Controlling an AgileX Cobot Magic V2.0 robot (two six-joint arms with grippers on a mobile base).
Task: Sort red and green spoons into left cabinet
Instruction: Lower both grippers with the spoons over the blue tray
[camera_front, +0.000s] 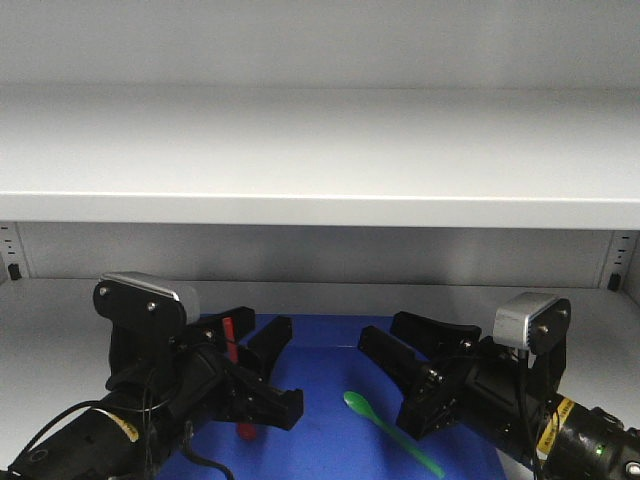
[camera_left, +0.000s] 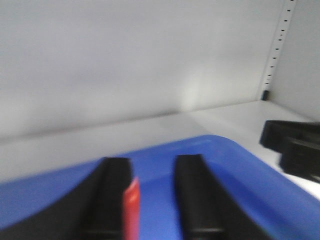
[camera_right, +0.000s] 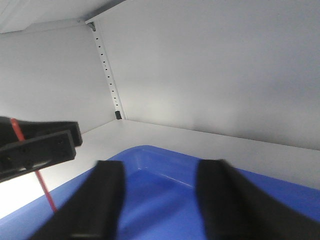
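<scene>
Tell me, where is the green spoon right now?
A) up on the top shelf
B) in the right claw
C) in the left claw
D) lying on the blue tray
D: the green spoon lies flat on the blue tray, free of both claws; the left claw has the red spoon in it.

tray (camera_front: 300, 440) on lower cabinet shelf (camera_front: 330, 295), front-centre | one spoon (camera_front: 392, 432) lying in tray, right half, handle twd front-right corner | other spoon (camera_front: 232, 375) upright over tray's left edge, in left gripper (camera_front: 262, 372) | right gripper (camera_front: 400, 372) over tray's right edge
</scene>
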